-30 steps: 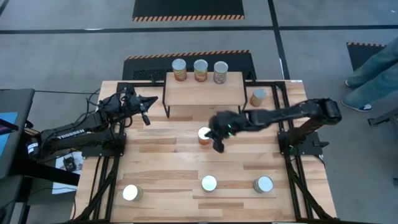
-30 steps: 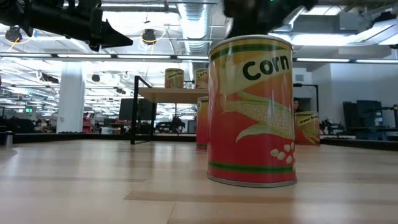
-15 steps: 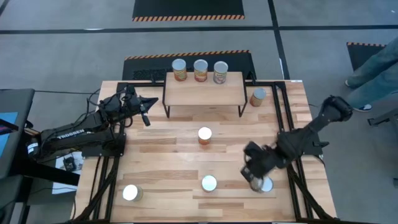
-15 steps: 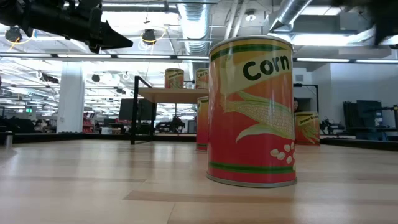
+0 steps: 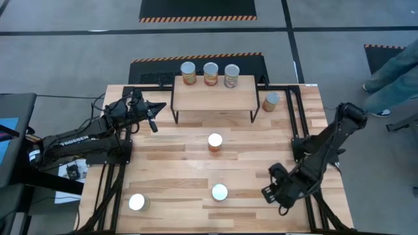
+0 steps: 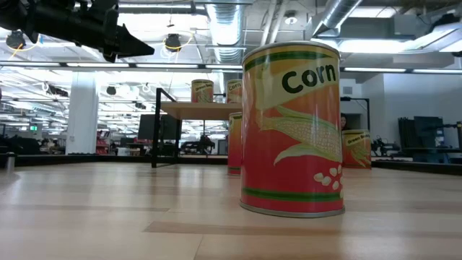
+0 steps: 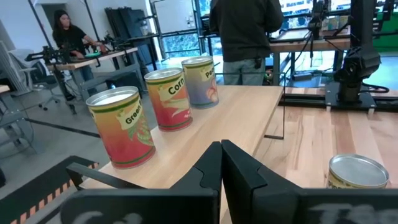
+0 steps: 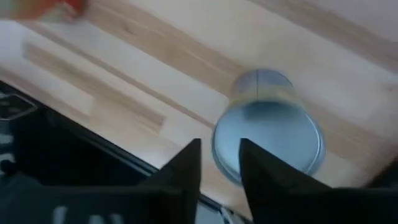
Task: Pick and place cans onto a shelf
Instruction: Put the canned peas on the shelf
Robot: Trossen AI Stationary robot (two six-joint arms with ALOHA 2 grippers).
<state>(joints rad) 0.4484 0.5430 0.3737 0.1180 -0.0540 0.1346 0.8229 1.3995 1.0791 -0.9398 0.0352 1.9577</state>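
A: Which way do the cans stand?

B: All upright, long axis vertical, silver tops facing up. Three cans (image 5: 210, 73) stand in a row along the top edge of the shelf (image 5: 214, 98), upper centre of the high view. A fourth can (image 5: 271, 101) stands on the table (image 5: 163, 163) just right of the shelf. The middle can (image 5: 214, 141) is below the shelf, well apart from it.

A: And along the bottom?

B: The Corn can (image 5: 219, 192) is at bottom centre, its label turned to the low camera, where it fills the middle of the frame. The corner can (image 5: 136, 202) is at lower left. One more, the lower-right can (image 8: 267, 134), is covered in the high view and shows only in the right wrist view.

A: Covered by what?

B: The right gripper (image 8: 219, 146). Its arm folds in from the right edge, down to the lower right, wrist pointing down at that can. The fingers are parted, the can's top showing between and beyond them; nothing is clasped.

A: The left arm?

B: It is stretched in from the left edge, its left gripper (image 7: 221, 149) in the air left of the shelf, fingers pressed together, empty. A person (image 5: 392, 72) stands at the right edge.
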